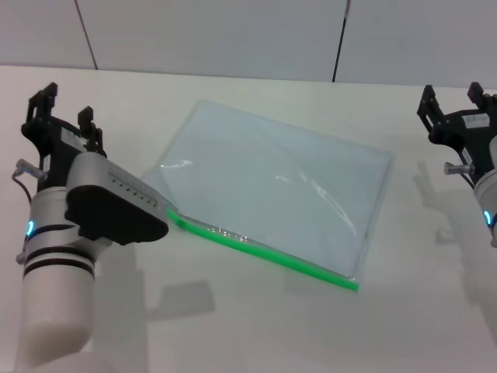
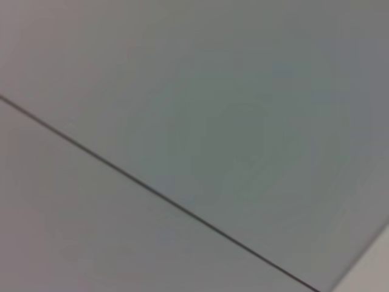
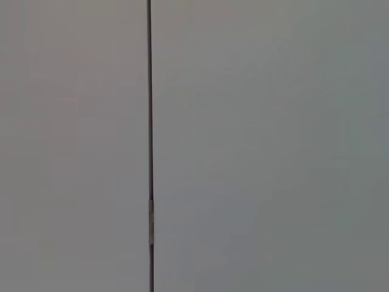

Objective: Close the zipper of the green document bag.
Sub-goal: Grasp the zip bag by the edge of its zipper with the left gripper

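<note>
Nearest to the camera, the left arm is rising from the lower left, and the left gripper [image 1: 66,116] is hanging above the counter [image 1: 256,326], just beside the left corner of the green document bag [image 1: 272,186]. Its fingers are standing apart and holding nothing. The bag is lying flat in the middle of the counter, turned a little, with the zipper [image 1: 264,250] running along the long edge closest to the robot. The slider cannot be made out clearly; it is perhaps at the left end, near the arm's body. The right gripper [image 1: 458,105] is waiting at the far right, well apart from the bag, with fingers also apart and empty. Both wrist views are showing only a grey wall with a dark seam. To do this step well, one gripper should probably be pressing the bag down while the other is pinching the slider and pulling it straight along the green strip, keeping low.
</note>
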`<action>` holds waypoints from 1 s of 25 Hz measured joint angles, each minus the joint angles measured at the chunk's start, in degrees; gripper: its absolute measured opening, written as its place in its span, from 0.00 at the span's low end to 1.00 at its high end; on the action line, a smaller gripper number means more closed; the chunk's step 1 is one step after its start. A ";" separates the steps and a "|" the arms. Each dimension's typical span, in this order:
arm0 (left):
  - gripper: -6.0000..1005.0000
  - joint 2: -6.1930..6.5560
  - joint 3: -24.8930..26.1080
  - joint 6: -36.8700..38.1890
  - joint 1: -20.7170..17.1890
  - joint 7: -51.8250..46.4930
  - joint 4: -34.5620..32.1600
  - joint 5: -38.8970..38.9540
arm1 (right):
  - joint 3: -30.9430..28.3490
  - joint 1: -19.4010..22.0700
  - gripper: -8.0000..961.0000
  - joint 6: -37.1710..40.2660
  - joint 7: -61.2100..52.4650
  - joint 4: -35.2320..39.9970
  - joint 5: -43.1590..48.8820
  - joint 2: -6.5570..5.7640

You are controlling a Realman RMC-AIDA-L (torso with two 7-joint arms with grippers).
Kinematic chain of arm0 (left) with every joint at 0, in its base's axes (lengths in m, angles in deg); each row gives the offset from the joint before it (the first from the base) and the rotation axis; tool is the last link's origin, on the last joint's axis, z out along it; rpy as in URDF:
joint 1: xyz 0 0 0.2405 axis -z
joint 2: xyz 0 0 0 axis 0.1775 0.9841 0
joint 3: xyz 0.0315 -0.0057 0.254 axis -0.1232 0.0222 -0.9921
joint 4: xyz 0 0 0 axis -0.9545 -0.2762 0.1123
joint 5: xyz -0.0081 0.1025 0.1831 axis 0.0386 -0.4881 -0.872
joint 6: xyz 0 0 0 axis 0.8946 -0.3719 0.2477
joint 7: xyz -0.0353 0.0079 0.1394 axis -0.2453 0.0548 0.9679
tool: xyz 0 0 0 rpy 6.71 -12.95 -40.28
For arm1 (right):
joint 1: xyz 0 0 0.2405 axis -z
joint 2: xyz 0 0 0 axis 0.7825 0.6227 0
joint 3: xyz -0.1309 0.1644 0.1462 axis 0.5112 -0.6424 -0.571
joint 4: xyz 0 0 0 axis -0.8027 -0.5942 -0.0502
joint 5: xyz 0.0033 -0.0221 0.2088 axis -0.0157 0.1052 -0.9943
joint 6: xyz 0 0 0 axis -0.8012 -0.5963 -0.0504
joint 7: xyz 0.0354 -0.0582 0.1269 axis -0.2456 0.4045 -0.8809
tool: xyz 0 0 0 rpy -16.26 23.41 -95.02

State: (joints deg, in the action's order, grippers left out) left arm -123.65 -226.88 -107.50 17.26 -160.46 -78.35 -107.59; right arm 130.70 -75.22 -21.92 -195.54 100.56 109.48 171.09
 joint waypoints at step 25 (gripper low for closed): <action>0.60 0.01 -0.15 12.21 0.20 18.29 -0.98 3.46 | -0.70 -0.08 0.74 0.00 -0.35 -0.31 -0.08 -0.16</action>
State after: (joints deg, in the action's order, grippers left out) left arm -123.64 -227.03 -95.29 17.46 -142.17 -79.32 -104.13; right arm 130.00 -75.30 -21.92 -195.89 100.25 109.40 170.92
